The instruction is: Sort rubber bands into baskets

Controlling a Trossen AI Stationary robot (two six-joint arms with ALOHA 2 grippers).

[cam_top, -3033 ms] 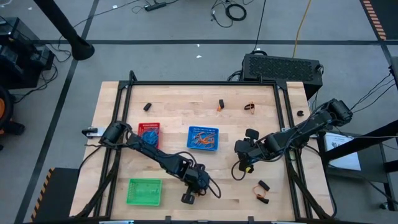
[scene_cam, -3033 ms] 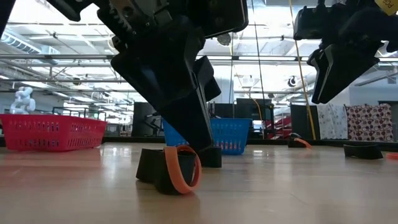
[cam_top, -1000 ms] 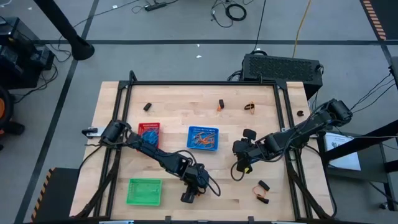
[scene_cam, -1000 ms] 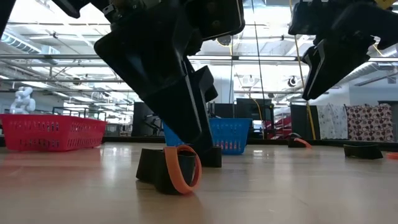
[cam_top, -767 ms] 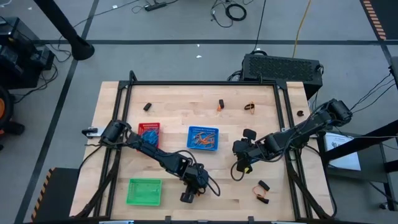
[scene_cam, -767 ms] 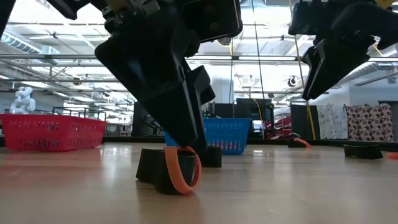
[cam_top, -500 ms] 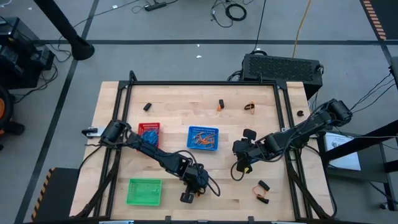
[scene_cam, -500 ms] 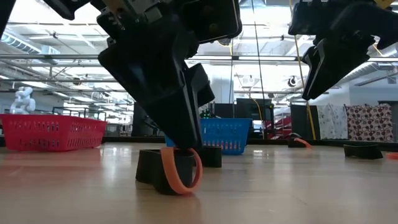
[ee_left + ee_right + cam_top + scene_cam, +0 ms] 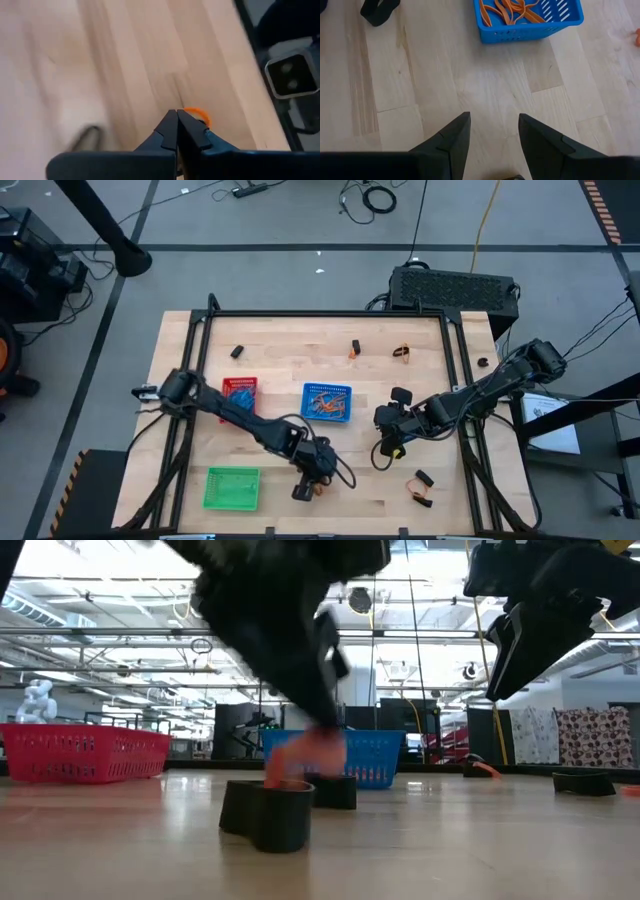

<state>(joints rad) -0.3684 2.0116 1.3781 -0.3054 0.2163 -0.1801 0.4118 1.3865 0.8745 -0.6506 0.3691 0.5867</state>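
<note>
Near table's front edge, left claw [image 9: 176, 116] blurred, pinching half-hidden orange band [image 9: 199, 115]

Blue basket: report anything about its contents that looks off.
The blue basket holds only orange rubber bands, while the red basket holds blue ones, so band and basket colours do not match. Nothing has spilled; both baskets sit flat on the table.

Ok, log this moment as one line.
left claw: shut on orange rubber band | right claw: open, above table near blue basket | step: pickup
</note>
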